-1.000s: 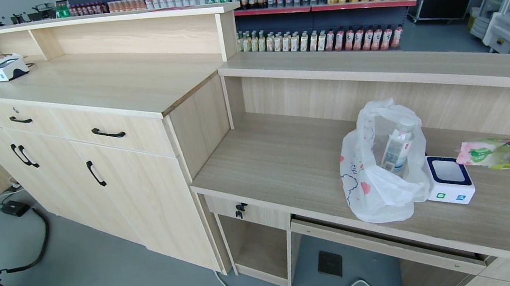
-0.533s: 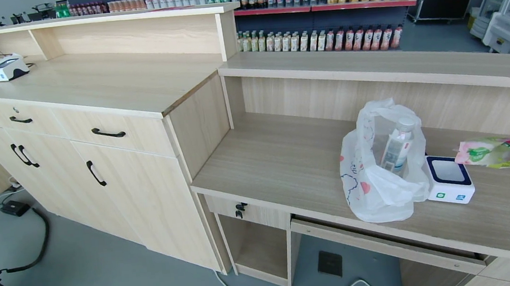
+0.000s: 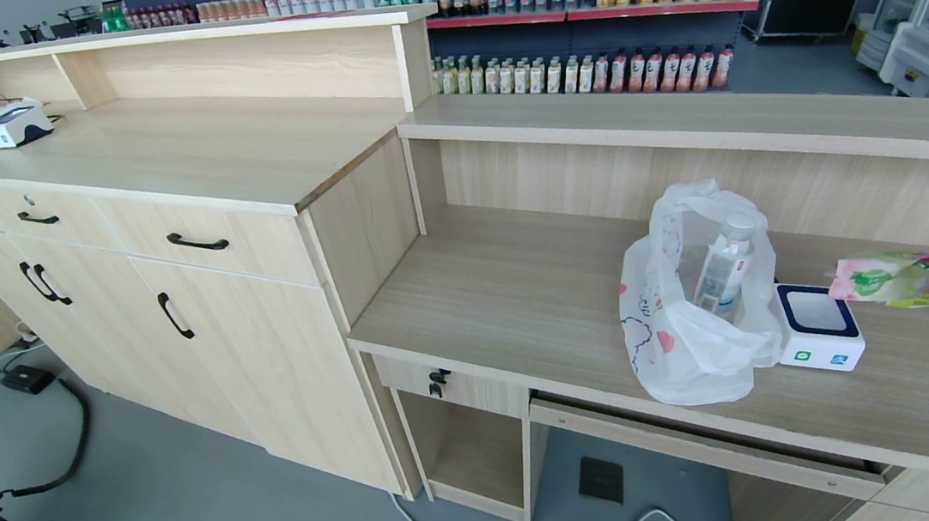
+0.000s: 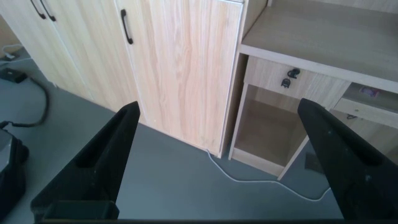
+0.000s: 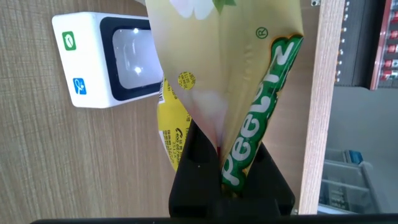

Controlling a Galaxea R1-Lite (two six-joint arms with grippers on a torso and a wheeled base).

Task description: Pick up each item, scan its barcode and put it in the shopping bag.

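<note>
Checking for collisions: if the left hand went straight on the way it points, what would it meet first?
Nothing close: the open left hand aims at the wooden cabinet door low down, or the grey floor at its foot; depth is unclear.

The left claw (image 4: 217,168) hangs low and points nearly level, its two dark fingers (image 4: 93,168) spread wide apart — nothing lies between them. The right claw (image 5: 227,165) sits far out on the robot's right side, with its fingers (image 5: 193,168) directed toward the robot's left. They are pressed together on one end of a packet (image 5: 249,74) — the rest of it sticks out beyond the fingertips.
</note>
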